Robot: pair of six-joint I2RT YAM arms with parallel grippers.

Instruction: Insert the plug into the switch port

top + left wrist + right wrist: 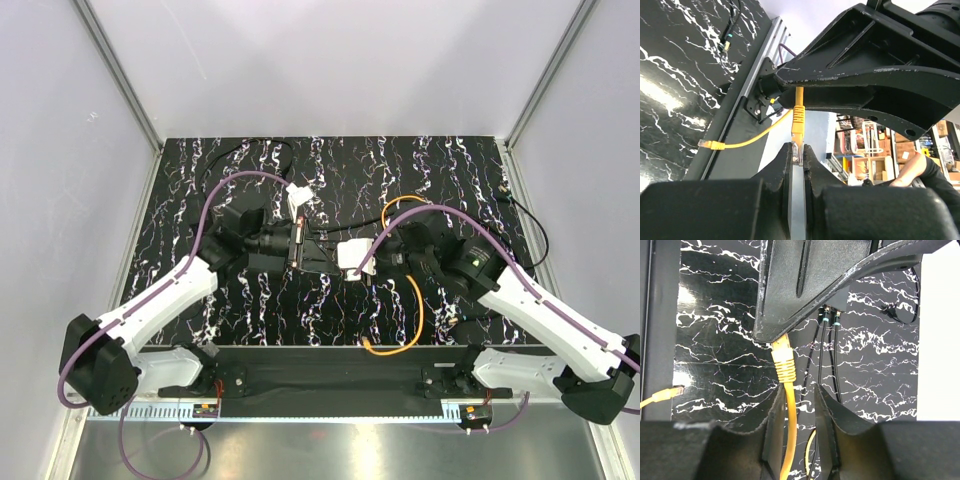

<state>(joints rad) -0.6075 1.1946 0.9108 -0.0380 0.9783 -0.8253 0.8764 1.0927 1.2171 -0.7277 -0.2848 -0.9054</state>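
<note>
Black marbled table [262, 312] carries a loose orange cable [418, 310].

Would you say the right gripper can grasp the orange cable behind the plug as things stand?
Probably yes: the cable runs between the right gripper's fingers, nothing blocks it, and the left gripper pinches only the plug.

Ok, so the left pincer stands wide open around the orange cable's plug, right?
No. The left pincer is shut on the plug, not wide open; the left wrist view shows its fingers pressed against the clear tip of the orange cable.
</note>
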